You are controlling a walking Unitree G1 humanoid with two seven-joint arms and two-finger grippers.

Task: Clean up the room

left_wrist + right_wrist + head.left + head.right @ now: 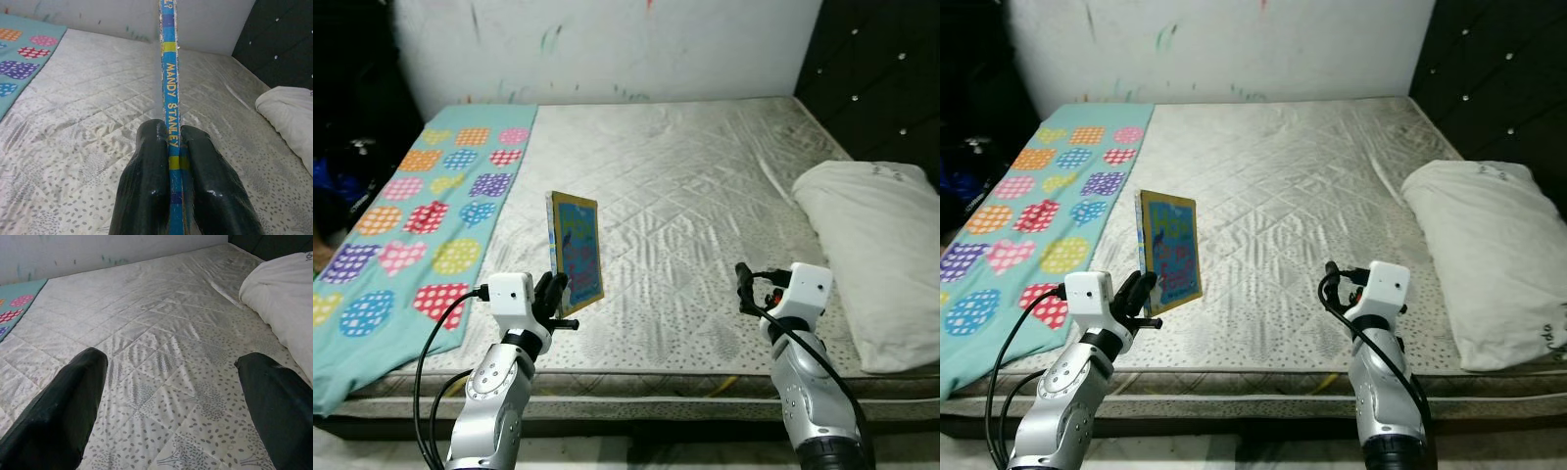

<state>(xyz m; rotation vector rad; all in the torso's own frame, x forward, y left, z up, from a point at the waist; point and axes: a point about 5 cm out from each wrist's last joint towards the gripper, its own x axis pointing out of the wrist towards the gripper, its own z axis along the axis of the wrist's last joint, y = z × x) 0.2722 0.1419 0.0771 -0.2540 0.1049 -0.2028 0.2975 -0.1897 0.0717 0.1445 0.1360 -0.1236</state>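
A thin picture book [576, 250] with a blue and yellow cover stands upright above the near edge of the bed. My left gripper [555, 291] is shut on its lower edge. In the left wrist view the book's spine [169, 98] runs up between the two black fingers [146, 181]. My right gripper [744, 284] is raised over the bed's near edge, right of the book, open and holding nothing. Its two fingers [58, 406] stand wide apart over the quilted mattress [161, 347].
A silver quilted mattress [685, 186] spreads ahead. A teal blanket [421, 206] with coloured patches lies along its left side. A white pillow [876, 245] rests at the right by the dark padded headboard [876, 78]. A marked white wall [607, 44] stands behind.
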